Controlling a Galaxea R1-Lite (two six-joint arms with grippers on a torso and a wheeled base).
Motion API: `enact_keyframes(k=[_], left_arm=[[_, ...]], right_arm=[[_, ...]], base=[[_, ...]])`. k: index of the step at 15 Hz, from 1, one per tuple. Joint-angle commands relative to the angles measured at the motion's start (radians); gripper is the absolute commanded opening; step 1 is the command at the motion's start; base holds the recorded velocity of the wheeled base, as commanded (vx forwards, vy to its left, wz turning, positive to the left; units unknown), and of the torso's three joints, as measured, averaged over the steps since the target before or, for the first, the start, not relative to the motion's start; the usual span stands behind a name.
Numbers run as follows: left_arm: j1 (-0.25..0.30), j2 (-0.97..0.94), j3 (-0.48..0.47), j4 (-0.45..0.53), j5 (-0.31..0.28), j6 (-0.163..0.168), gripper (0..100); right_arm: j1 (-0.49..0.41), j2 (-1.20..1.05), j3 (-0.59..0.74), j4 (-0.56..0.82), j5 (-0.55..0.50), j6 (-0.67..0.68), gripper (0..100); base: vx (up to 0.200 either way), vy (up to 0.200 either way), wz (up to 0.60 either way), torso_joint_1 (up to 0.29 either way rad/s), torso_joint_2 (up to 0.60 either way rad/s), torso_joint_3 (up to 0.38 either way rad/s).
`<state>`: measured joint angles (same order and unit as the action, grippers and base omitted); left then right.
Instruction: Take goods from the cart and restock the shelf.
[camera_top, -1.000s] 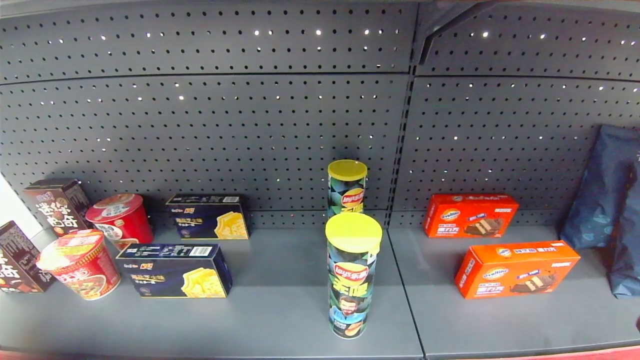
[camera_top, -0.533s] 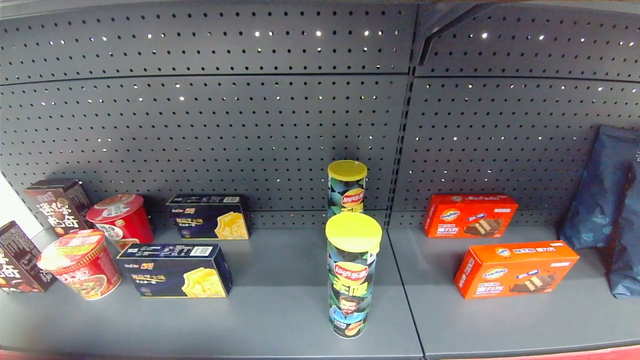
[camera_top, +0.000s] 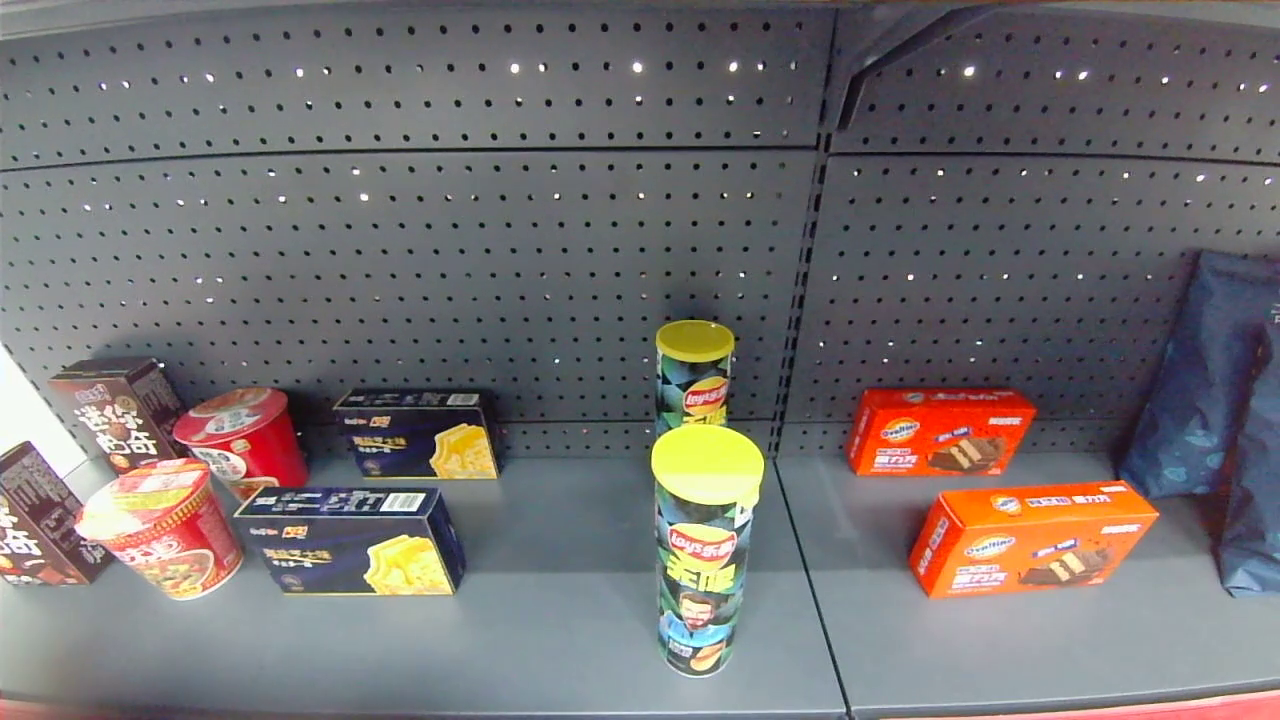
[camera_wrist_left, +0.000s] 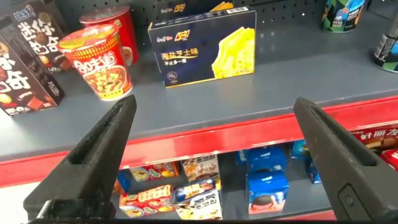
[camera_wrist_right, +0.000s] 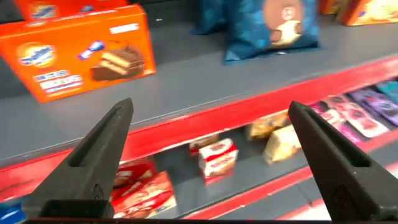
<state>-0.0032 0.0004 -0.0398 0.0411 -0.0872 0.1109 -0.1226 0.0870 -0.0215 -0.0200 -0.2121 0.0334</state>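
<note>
As seen from the head, a grey shelf (camera_top: 560, 640) before a pegboard (camera_top: 400, 260) back, already carrying goods. Far left: two brown boxes (camera_top: 115, 410), standing. Next along, two red cup noodles (camera_top: 165, 525), then two navy boxes (camera_top: 350, 540), one behind the other. Dead centre, two yellow-lidded chip cans (camera_top: 705, 560) upright, front one near the shelf's front, back one close to the pegboard. Right of those, two orange boxes (camera_top: 1035, 538) set apart from each other, and at the far right dark blue bags (camera_top: 1210, 380) standing tall.

Over to the left wrist: left pincer (camera_wrist_left: 214, 102) spread wide, gripping nothing, hanging just off the shelf's red front edge (camera_wrist_left: 249, 130), facing the front navy box and the front cup noodle. Below that edge, a lower tier of small packets (camera_wrist_left: 264, 186).

Now the right wrist: right pincer (camera_wrist_right: 210, 104) likewise gaping and empty, out in front of the red front edge, opposite the front orange box and a blue bag. More small packets underneath.
</note>
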Motion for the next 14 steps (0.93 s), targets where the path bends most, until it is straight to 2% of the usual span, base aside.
enact_keyframes(k=[1, 5, 7, 9, 11, 12, 13, 14], left_arm=[[0.0, 0.0, 0.0, 0.0, -0.002, 0.0, 100], [0.0, 0.0, 0.001, -0.003, -0.002, -0.026, 100], [0.0, 0.0, 0.001, -0.003, -0.003, -0.026, 100], [0.0, 0.0, 0.001, -0.003, 0.009, -0.023, 100], [0.002, 0.0, 0.009, -0.004, 0.119, -0.036, 100], [0.002, 0.0, 0.012, -0.006, 0.129, -0.051, 100], [0.0, 0.0, 0.032, -0.013, 0.104, -0.049, 100], [-0.001, 0.0, 0.038, -0.029, 0.029, -0.051, 100]], right_arm=[[0.0, 0.005, -0.003, 0.008, 0.057, -0.007, 100], [0.0, 0.005, 0.021, -0.031, 0.275, -0.035, 100], [-0.002, 0.005, 0.02, 0.026, 0.211, -0.043, 100], [-0.002, 0.005, 0.021, 0.018, 0.186, -0.047, 100], [-0.002, 0.005, 0.021, 0.018, 0.185, -0.046, 100], [-0.002, 0.005, 0.021, 0.018, 0.185, -0.046, 100], [0.0, 0.005, 0.021, 0.02, 0.191, -0.047, 100], [0.0, 0.005, 0.021, 0.018, 0.191, -0.047, 100]], base=[[0.0, 0.0, 0.0, 0.0, 0.0, 0.0], [0.0, 0.0, 0.0, 0.0, 0.0, 0.0], [0.0, 0.0, 0.0, 0.0, 0.0, 0.0], [0.0, 0.0, 0.0, 0.0, 0.0, 0.0], [0.0, 0.0, 0.0, 0.0, 0.0, 0.0], [0.0, 0.0, 0.0, 0.0, 0.0, 0.0], [0.0, 0.0, 0.0, 0.0, 0.0, 0.0], [0.0, 0.0, 0.0, 0.0, 0.0, 0.0]])
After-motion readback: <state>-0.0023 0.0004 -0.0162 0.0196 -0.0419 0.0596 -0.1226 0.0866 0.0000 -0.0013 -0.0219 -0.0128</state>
